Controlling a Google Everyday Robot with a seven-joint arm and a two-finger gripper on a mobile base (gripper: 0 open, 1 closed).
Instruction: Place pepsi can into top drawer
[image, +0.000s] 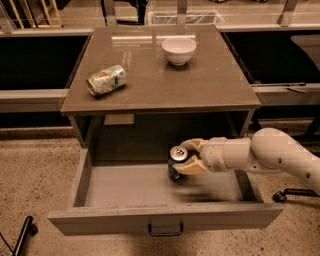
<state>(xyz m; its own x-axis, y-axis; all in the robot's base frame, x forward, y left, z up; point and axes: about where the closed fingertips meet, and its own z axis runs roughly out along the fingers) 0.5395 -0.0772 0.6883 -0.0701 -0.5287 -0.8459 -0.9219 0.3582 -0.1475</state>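
Placement step: gripper (186, 157), inside top drawer (125, 186), opens to release upright pepsi can (177, 154) on the drawer floor.

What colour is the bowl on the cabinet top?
White bowl, plain in the camera view; the pincer sits inside the top drawer, opening around the pepsi can.
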